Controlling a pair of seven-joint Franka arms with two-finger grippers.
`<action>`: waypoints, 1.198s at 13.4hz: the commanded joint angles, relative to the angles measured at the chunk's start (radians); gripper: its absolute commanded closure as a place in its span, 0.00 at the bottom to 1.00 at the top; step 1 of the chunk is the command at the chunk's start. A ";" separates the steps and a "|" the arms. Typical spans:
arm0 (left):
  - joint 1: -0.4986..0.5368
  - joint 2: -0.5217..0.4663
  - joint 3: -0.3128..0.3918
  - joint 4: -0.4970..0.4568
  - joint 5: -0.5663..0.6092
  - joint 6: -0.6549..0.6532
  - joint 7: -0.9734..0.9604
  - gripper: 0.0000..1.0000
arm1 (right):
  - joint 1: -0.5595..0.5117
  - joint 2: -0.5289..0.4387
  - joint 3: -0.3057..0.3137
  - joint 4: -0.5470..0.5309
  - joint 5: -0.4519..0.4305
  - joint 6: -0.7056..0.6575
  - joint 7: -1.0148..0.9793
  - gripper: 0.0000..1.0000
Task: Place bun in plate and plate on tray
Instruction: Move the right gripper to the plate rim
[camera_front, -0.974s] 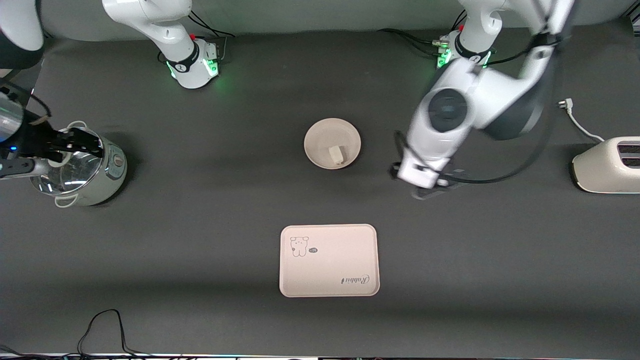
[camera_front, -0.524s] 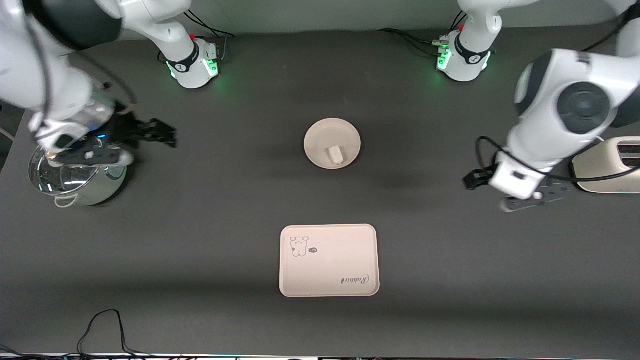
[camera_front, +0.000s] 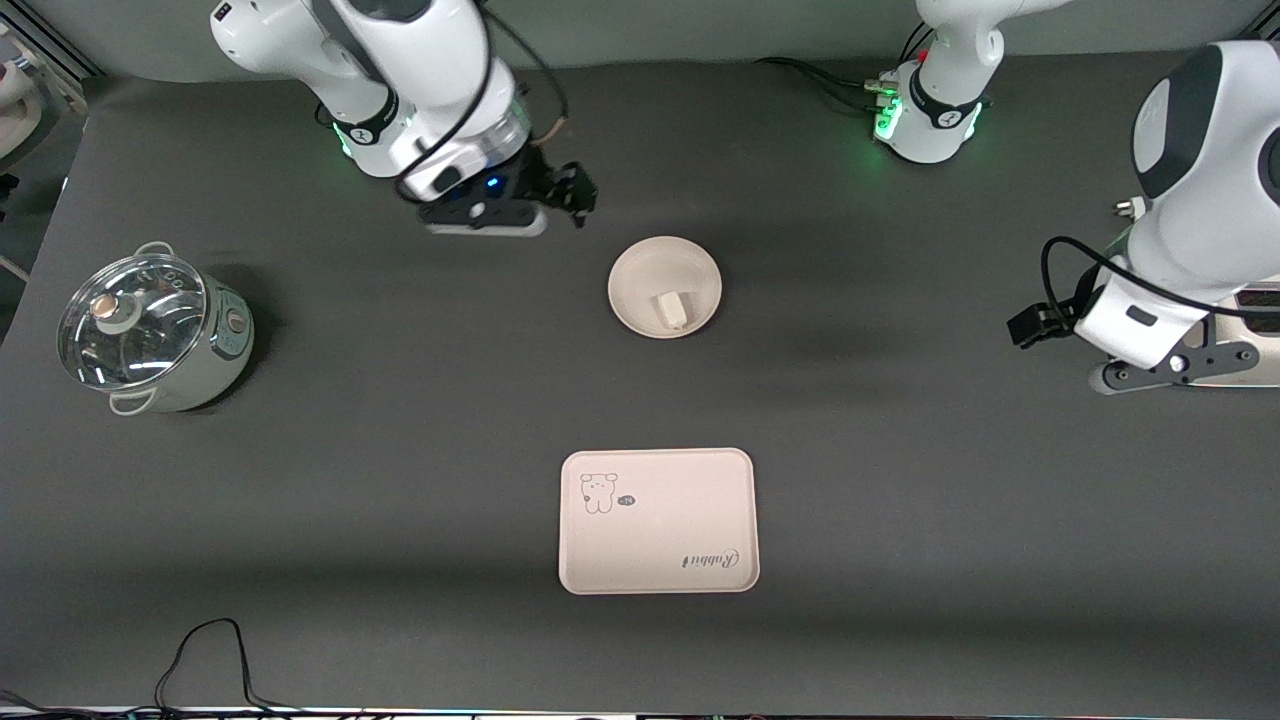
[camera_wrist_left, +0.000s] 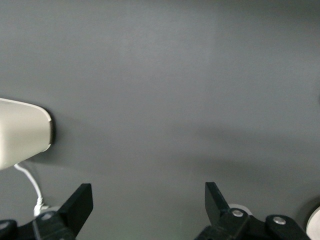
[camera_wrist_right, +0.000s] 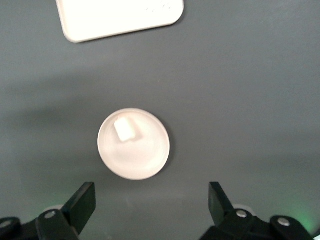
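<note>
The round cream plate (camera_front: 640, 275) sits mid-table with the small off-white bun (camera_front: 671, 309) lying in it. The printed rectangular tray (camera_front: 657, 521) lies nearer to the front camera than the plate and carries nothing. My right gripper (camera_front: 572, 193) hangs open and holds nothing, over the table beside the plate toward the right arm's base. Its wrist view shows the plate (camera_wrist_right: 145, 155), the bun (camera_wrist_right: 125, 129), a tray corner (camera_wrist_right: 120, 17) and the open right gripper (camera_wrist_right: 151, 190). My left gripper (camera_front: 1028, 326) is open and holds nothing by the toaster, and the left gripper (camera_wrist_left: 147, 190) looks down on bare table.
A metal pot with a glass lid (camera_front: 150, 330) stands at the right arm's end of the table. A cream toaster (camera_front: 1262, 340), (camera_wrist_left: 22, 132) with its white cord (camera_wrist_left: 30, 182) stands at the left arm's end. A black cable (camera_front: 210, 650) lies at the front edge.
The right arm swung from over the pot to beside the plate. The left arm drew away from the plate to the toaster. Plate, bun and tray stayed put.
</note>
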 joint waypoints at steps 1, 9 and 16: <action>-0.219 -0.043 0.275 -0.023 -0.065 -0.014 0.117 0.00 | 0.066 -0.024 -0.015 -0.053 0.084 0.026 0.006 0.00; -0.281 -0.077 0.380 -0.040 -0.078 -0.064 0.168 0.00 | 0.124 -0.063 -0.021 -0.315 0.021 0.298 0.001 0.00; -0.289 -0.074 0.374 -0.029 -0.078 -0.075 0.170 0.00 | 0.155 0.077 -0.017 -0.607 0.020 0.830 0.009 0.00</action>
